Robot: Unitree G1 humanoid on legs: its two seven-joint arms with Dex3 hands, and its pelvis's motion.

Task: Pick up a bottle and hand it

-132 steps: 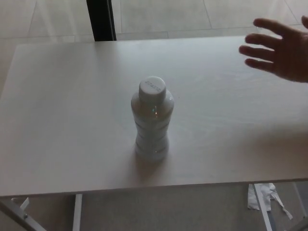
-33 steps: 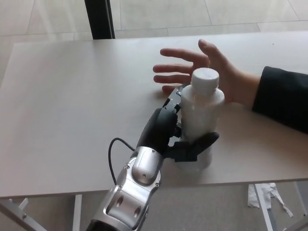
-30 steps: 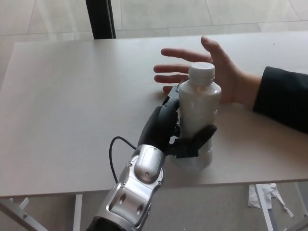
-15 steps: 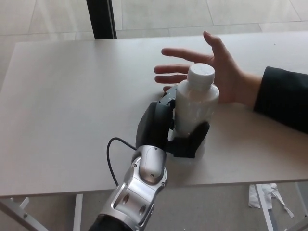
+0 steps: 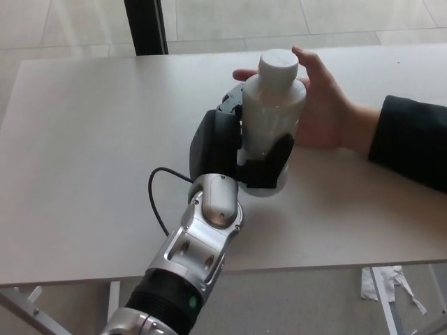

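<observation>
Gripping bottle (image 5: 271,118) — left hand (image 5: 234,146), near person's palm (image 5: 323,108)

Indoor test or lab space: plain pale table (image 5: 84,139) on metal legs, tiled floor (image 5: 230,21), dark pillar (image 5: 145,26) behind.

A pale table (image 5: 84,139) stands on a light tiled floor (image 5: 230,21), a dark post (image 5: 145,26) behind it.

left hand (image 5: 237,150) raised bottle (image 5: 269,118) off table (image 5: 84,139), near person's palm (image 5: 318,105)
</observation>
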